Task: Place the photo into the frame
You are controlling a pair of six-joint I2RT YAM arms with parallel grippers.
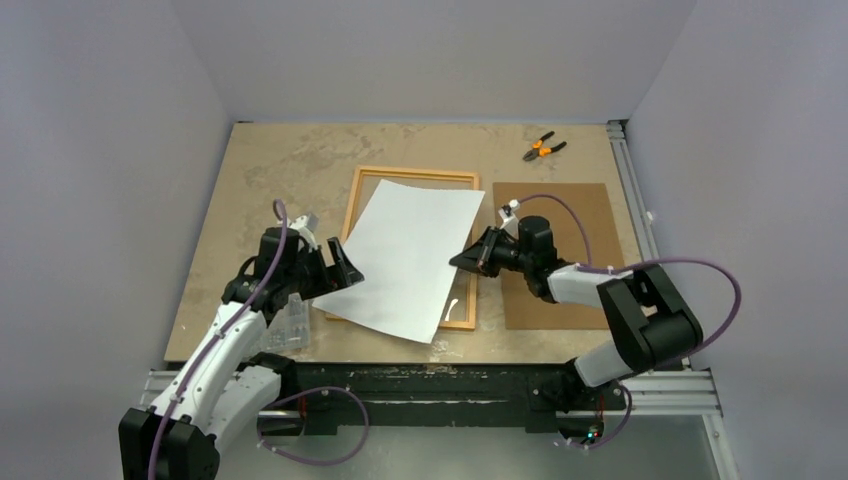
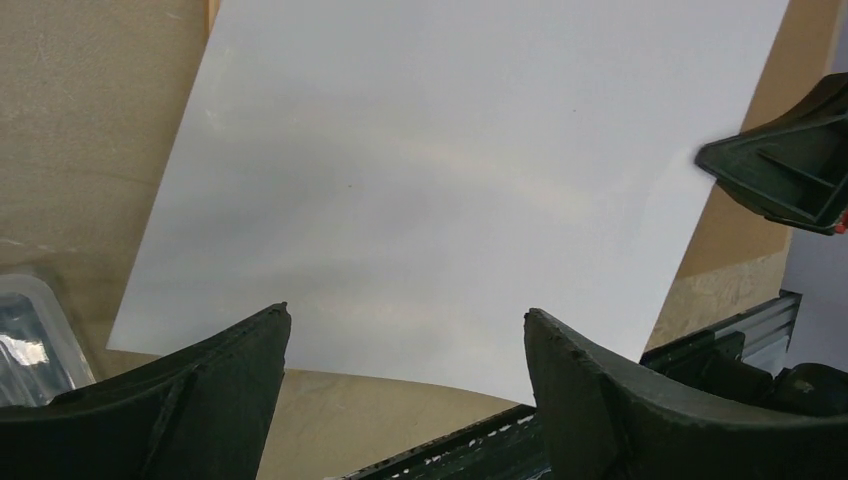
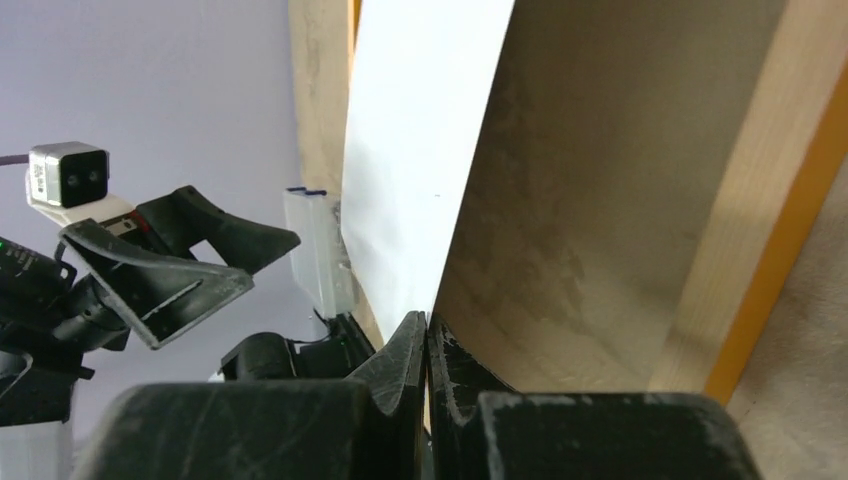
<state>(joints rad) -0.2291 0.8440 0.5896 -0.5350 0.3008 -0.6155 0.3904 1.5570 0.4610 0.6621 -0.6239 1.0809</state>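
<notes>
The photo (image 1: 410, 255) shows only its plain white side; its print is hidden. It lies tilted over the orange frame (image 1: 415, 174), which rests wood-side up on the table. My right gripper (image 1: 462, 258) is shut on the photo's right edge and holds it slightly lifted. In the right wrist view the jaws (image 3: 427, 318) pinch the white sheet (image 3: 420, 150) above the frame's pale wood (image 3: 760, 250). My left gripper (image 1: 350, 268) is open at the photo's left edge. In the left wrist view its fingers (image 2: 407, 318) flank the sheet's (image 2: 450, 170) near edge without holding it.
A brown backing board (image 1: 580, 200) lies right of the frame, under my right arm. Orange-handled pliers (image 1: 543, 148) lie at the back right. A clear plastic piece (image 1: 285, 325) stands by my left arm. The metal rail (image 1: 450, 385) runs along the table's near edge.
</notes>
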